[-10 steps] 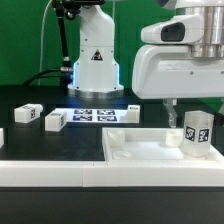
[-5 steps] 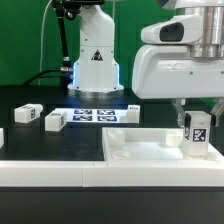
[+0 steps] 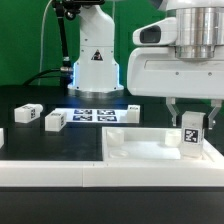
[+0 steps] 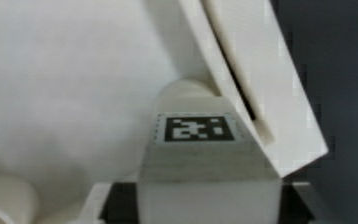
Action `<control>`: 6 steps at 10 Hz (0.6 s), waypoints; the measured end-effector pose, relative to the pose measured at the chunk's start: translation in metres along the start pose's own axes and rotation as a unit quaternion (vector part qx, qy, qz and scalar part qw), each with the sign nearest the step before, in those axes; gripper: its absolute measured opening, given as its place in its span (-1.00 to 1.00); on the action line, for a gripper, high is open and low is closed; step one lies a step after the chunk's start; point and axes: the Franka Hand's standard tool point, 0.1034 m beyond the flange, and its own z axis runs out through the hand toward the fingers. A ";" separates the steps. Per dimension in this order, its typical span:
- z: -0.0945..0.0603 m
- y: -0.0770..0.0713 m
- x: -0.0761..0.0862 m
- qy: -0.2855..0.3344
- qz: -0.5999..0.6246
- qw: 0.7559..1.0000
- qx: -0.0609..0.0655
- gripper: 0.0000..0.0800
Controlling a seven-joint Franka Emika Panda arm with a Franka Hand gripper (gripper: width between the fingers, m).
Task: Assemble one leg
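My gripper is shut on the leg, a small white upright block with a black-and-white tag on its face. I hold it upright over the right end of the wide white tray-like piece, low against its surface. In the wrist view the leg runs out from between my dark fingers, its tag facing the camera, with the tray piece's raised rim beside it. Whether the leg's foot touches the tray is hidden.
Two more small white tagged blocks lie on the black table at the exterior view's left. The marker board lies behind the tray. A white rail runs along the front edge. The arm's base stands at the back.
My gripper has closed on the leg, still over the tray piece's right end.
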 end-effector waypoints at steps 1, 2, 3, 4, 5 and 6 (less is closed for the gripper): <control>0.000 0.000 0.000 0.000 0.046 0.999 0.003 -0.27; 0.001 -0.003 -0.003 0.000 0.120 0.993 0.003 -0.27; 0.001 -0.004 -0.004 0.000 0.175 0.985 0.002 -0.27; 0.001 -0.004 -0.004 0.001 0.219 0.976 0.001 -0.27; 0.001 -0.003 -0.004 0.001 0.271 0.963 0.001 -0.27; 0.001 -0.003 -0.003 0.001 0.302 0.953 0.001 -0.27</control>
